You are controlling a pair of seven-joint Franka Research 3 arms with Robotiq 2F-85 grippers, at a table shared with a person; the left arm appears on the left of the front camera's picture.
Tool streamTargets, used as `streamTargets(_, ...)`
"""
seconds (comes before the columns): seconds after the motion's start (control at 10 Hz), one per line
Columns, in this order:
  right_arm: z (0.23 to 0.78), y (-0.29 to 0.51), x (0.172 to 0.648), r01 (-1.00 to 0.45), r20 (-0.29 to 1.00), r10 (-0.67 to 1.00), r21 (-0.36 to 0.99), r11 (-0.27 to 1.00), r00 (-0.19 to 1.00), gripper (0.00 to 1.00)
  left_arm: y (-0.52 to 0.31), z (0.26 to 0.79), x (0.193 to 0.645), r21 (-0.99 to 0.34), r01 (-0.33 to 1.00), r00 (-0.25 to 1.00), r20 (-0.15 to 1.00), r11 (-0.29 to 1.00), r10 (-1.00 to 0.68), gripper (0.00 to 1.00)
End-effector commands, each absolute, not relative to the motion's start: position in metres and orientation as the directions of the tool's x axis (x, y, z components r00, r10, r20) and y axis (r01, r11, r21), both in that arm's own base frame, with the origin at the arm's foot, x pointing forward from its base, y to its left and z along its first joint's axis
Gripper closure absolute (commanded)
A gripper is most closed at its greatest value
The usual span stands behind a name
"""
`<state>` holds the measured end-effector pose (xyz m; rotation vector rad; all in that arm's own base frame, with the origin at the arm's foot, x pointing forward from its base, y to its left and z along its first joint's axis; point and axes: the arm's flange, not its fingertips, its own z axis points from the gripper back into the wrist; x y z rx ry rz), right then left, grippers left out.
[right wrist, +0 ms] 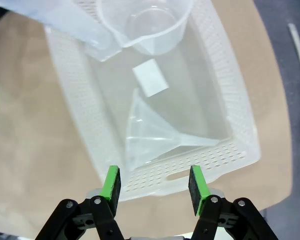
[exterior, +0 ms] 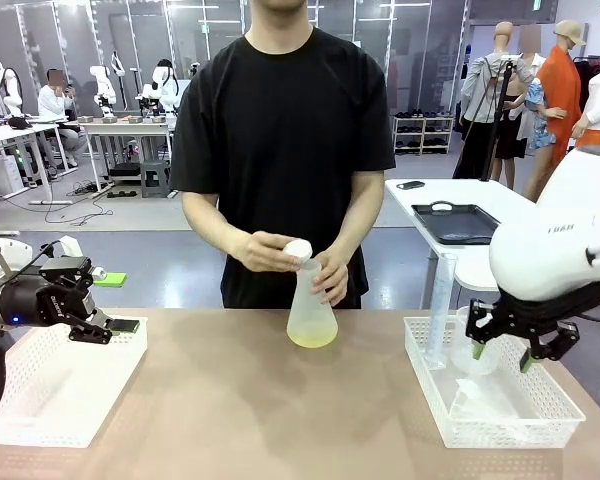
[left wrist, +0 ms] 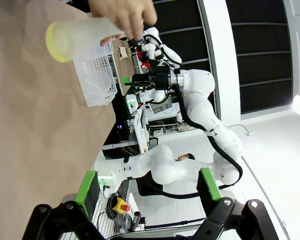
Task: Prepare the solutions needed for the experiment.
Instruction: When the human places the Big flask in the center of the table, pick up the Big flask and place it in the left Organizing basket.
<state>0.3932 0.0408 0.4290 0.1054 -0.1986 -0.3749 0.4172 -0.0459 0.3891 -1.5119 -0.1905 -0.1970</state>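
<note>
A person across the table holds a clear conical flask point(exterior: 311, 305) upright at the table's middle, one hand around its neck, the other pressing a small white cap point(exterior: 297, 248) onto its mouth. The solutions point(exterior: 312, 339) show as a shallow pale yellow layer at the flask's bottom. In the left wrist view the flask point(left wrist: 82, 35) lies sideways at the top, its base yellow. My left gripper point(exterior: 115, 327) point(left wrist: 147, 187) hovers open over the left basket. My right gripper point(exterior: 501, 356) point(right wrist: 154, 184) hangs open and empty above the right basket's near edge.
The left white mesh basket point(exterior: 40, 400) sits at the table's left. The right basket point(exterior: 540, 425) point(right wrist: 225, 115) holds a clear funnel point(right wrist: 150, 135), a beaker point(right wrist: 145, 22), a tall measuring cylinder point(exterior: 440, 305) and a small white square point(right wrist: 150, 77). Brown tabletop lies bare between the baskets.
</note>
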Motion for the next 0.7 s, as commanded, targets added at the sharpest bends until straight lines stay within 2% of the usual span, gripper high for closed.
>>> streamTargets(0.0,0.446,0.047,0.384,0.381,0.14,-0.433,0.291,0.878,0.891,0.3,-0.047,0.392,0.418,-0.968,0.249,0.969,0.249,0.037,0.002,0.0)
streamTargets(0.3,0.469,0.054,0.392,0.395,0.012,-0.456,0.48,0.783,0.89,0.3,-0.047,0.392,0.418,-0.968,0.249,0.969,0.249,0.037,0.002,0.0)
streamTargets(0.6,0.472,0.045,0.409,0.464,-0.166,-0.505,0.695,0.549,0.847,0.3,-0.047,0.392,0.418,-0.968,0.249,0.969,0.249,0.037,0.002,0.0)
